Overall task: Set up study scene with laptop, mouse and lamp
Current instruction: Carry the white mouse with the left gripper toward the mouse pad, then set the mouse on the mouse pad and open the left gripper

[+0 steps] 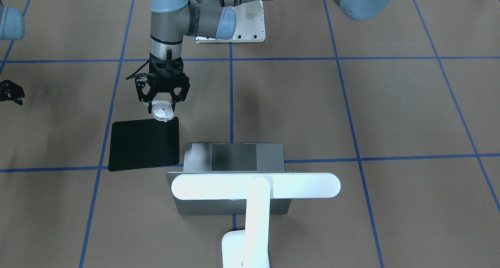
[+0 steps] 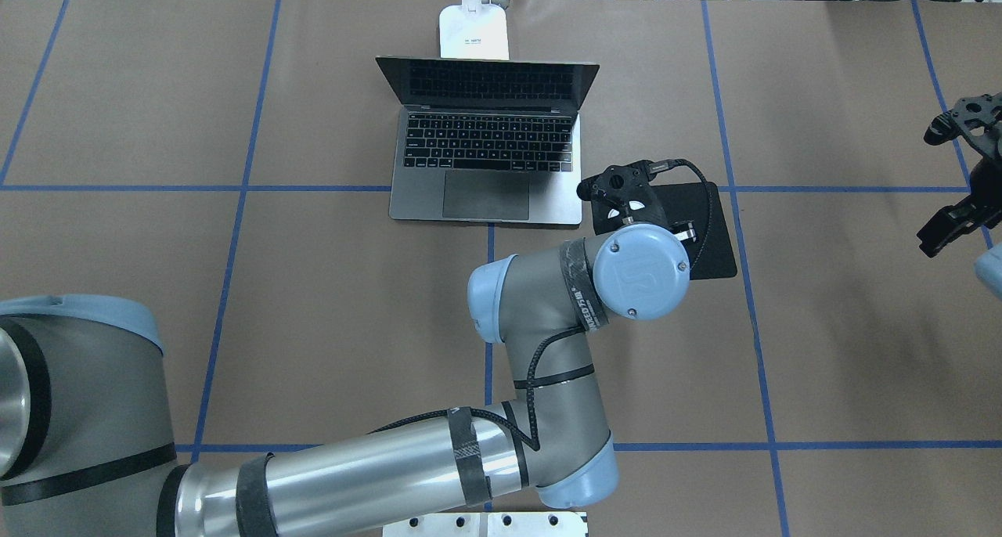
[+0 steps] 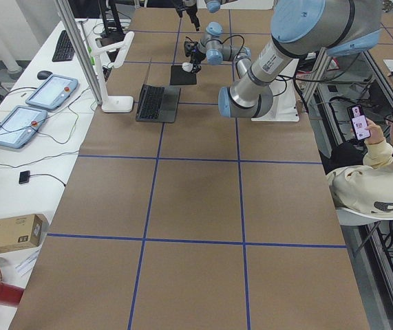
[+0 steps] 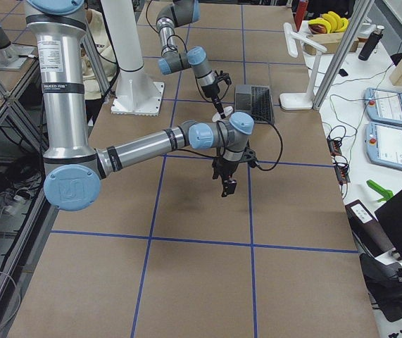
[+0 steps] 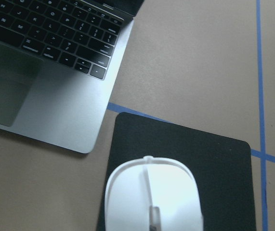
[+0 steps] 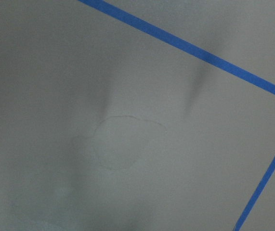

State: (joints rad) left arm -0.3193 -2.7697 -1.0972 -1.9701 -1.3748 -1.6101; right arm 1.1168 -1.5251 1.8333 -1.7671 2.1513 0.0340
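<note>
My left arm reaches across to the laptop's right, and its gripper is shut on the white mouse, seen large in the left wrist view. The mouse hangs over the near edge of the black mat; it does not touch the mat. The wrist hides it in the overhead view. The open grey laptop stands mid-table beside the mat. The white T-shaped lamp stands behind the laptop, its base at the far edge. My right gripper hangs open and empty, far right.
The white bolted pedestal stands at the robot's base. Blue tape lines cross the brown table. A seated person is beside the table. Tablets and cables lie on the white side bench.
</note>
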